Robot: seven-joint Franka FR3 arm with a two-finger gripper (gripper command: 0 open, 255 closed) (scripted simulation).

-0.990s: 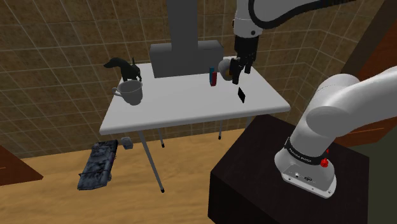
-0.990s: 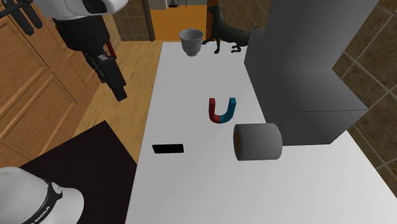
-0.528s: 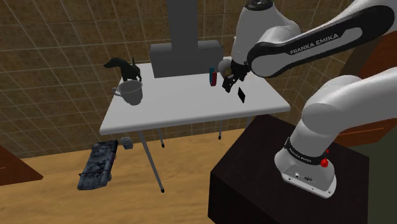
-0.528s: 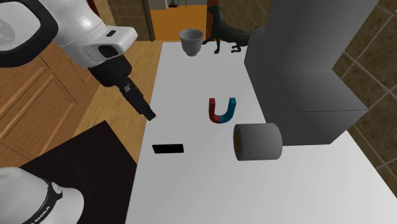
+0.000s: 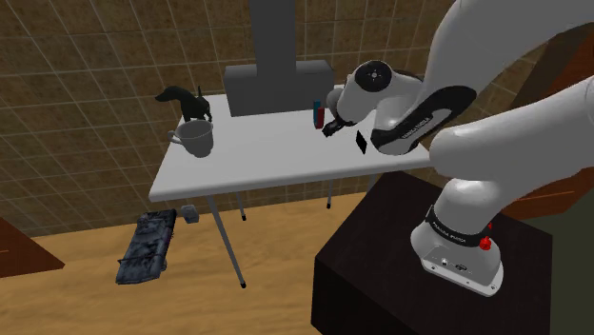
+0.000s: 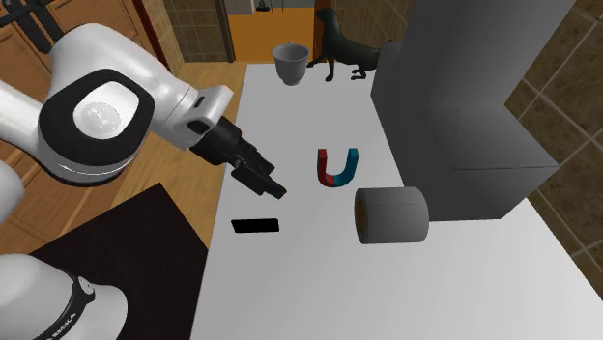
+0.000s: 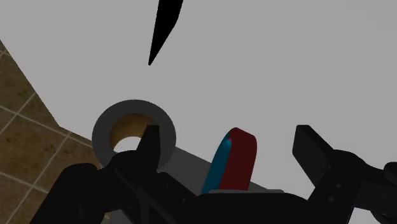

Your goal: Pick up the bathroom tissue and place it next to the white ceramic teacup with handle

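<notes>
Shoulder view: the teacup [image 5: 195, 138] is seen at the left end of the surface [image 5: 267, 157], well apart from the arm.

Second exterior view: the tissue roll [image 6: 389, 215] is laid on its side by the grey block [image 6: 464, 106], near the magnet [image 6: 337, 168]. The jaws are poised above the surface beside the magnet.

Wrist view: the jaws are spread wide and nothing is held. The magnet [image 7: 238, 159] is framed between them, and the roll [image 7: 133, 108] is seen behind 1 finger.

Risk: the magnet may be struck or grasped instead of the roll unless the approach is shifted toward the roll.
</notes>
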